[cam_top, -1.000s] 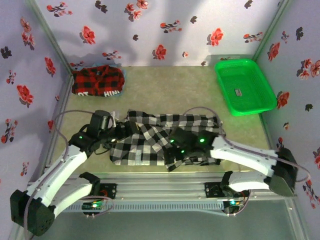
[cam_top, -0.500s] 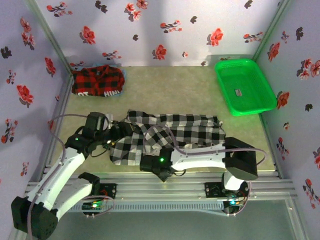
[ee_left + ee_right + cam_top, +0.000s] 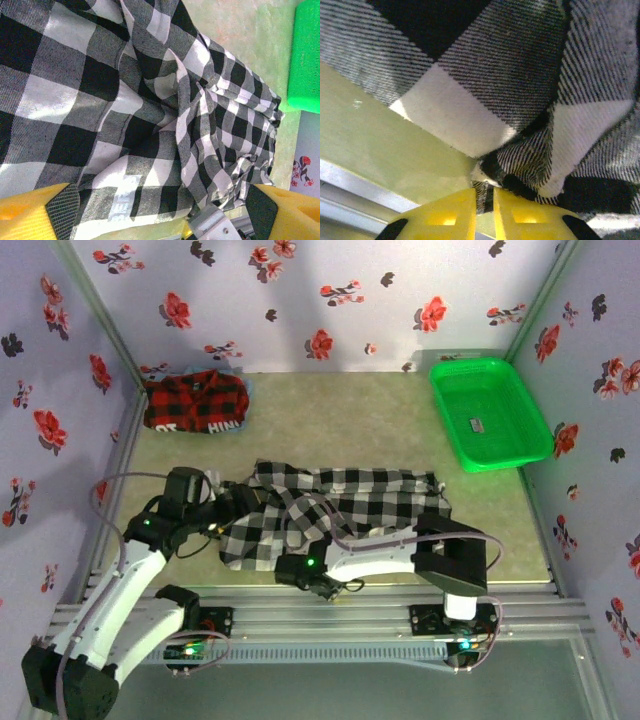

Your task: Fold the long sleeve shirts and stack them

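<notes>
The black-and-white checked shirt (image 3: 350, 505) lies crumpled across the middle of the table, and it also spreads under the left wrist camera (image 3: 150, 100). My right gripper (image 3: 290, 573) is at its near edge, its yellow fingers (image 3: 455, 212) shut on a thin fold of the hem (image 3: 485, 192). My left gripper (image 3: 232, 508) hovers over the shirt's left end, open wide (image 3: 160, 220) with nothing between its fingers. The red-and-black plaid shirt (image 3: 195, 405), with white lettering, lies folded at the back left corner.
A green plastic basket (image 3: 490, 412) stands at the back right, its edge also in the left wrist view (image 3: 306, 55). Flowered walls close in three sides. The metal rail (image 3: 330, 615) runs along the near edge, just in front of my right gripper.
My right arm swung left along the shirt's near edge and its jaws closed on the hem. The left arm shifted only slightly and stayed open.
</notes>
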Motion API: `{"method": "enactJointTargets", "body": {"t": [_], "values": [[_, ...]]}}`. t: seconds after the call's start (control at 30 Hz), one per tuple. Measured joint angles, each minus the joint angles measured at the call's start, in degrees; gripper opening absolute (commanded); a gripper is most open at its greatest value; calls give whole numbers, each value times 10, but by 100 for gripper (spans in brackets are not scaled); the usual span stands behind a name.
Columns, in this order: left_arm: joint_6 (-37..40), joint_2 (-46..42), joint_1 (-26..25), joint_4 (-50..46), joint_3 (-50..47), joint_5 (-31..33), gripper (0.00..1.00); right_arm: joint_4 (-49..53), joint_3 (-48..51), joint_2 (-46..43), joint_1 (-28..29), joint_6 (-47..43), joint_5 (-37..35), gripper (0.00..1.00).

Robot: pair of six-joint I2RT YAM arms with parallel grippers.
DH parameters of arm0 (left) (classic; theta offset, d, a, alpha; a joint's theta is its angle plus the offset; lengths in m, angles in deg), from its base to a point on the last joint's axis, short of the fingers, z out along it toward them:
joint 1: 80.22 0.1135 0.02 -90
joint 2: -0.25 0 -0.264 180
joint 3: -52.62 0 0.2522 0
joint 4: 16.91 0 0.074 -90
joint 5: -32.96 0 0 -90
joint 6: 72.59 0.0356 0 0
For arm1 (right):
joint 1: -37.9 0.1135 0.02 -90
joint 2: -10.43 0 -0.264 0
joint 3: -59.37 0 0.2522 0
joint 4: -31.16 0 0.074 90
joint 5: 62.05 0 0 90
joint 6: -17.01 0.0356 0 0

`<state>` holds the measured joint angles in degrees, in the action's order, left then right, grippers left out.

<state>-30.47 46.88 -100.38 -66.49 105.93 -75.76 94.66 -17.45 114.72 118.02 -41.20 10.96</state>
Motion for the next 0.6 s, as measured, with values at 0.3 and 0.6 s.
{"method": "enactJointTargets", "body": {"t": [0.3, 0.6], "values": [[11, 0, 2, -3, 0, -4, 89, 12, -22, -87, -11, -29, 23, 1], [21, 27, 2, 0, 2, -4, 90, 16, -55, -207, -102, -63, 96, 1]]}}
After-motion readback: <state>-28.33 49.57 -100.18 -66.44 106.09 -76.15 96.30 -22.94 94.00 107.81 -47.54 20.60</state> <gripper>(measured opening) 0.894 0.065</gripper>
